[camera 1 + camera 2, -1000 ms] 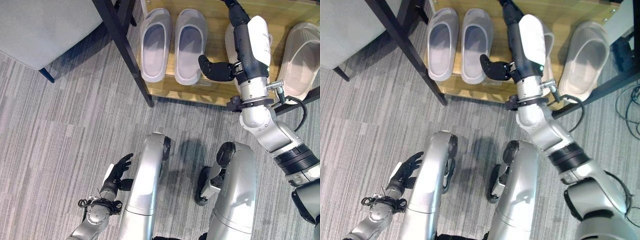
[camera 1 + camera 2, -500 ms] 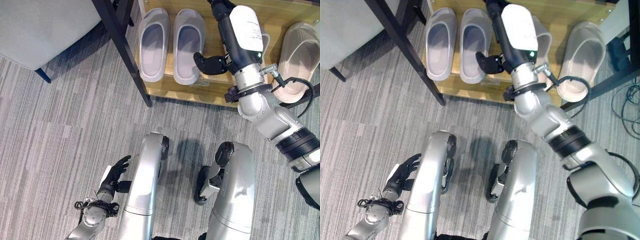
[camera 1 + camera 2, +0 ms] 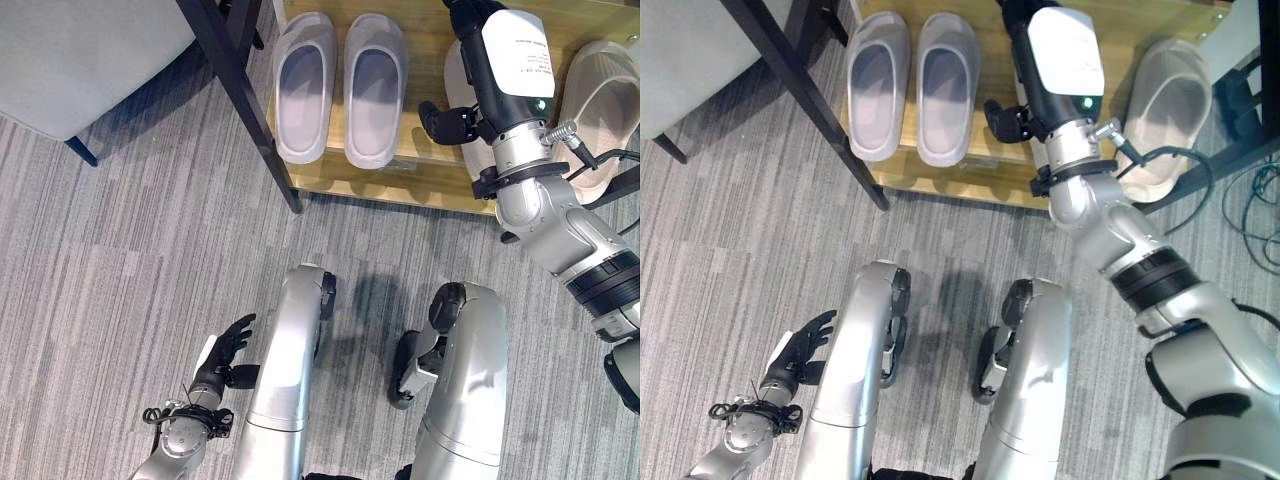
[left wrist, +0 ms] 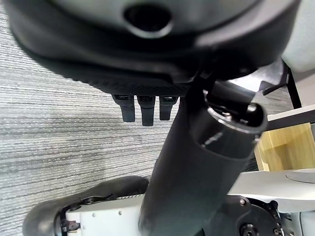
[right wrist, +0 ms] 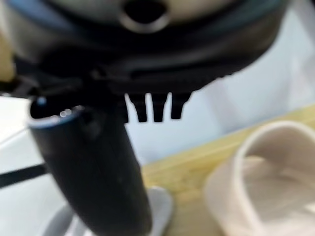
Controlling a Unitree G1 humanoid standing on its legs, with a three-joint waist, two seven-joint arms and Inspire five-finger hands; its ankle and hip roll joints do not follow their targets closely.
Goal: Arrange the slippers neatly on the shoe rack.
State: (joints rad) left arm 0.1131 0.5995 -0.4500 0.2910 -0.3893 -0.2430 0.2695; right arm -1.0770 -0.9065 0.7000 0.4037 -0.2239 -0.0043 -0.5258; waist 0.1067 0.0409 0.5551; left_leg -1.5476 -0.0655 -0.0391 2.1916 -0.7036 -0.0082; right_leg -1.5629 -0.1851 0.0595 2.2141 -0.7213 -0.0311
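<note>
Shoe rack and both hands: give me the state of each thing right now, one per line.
Shoe rack: wooden shelf, four slippers on it.
Grey slipper pair: side by side, upright, on the shelf's left part.
Beige slipper by the arm: on the shelf, mostly hidden under the right hand.
Far beige slipper: on the shelf, apart from its mate.
Right hand: over the beige slipper, fingers partly visible.
Left hand: low by the floor, open, idle.

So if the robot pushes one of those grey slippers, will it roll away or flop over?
Probably neither. The grey slippers lie flat on their wide soles on the wooden rack, so one would likely slide, not roll or tip. Their thick, smooth, moulded walls suggest a foam-like material: likely light and a bit squashy, yet holding its shape.
</note>
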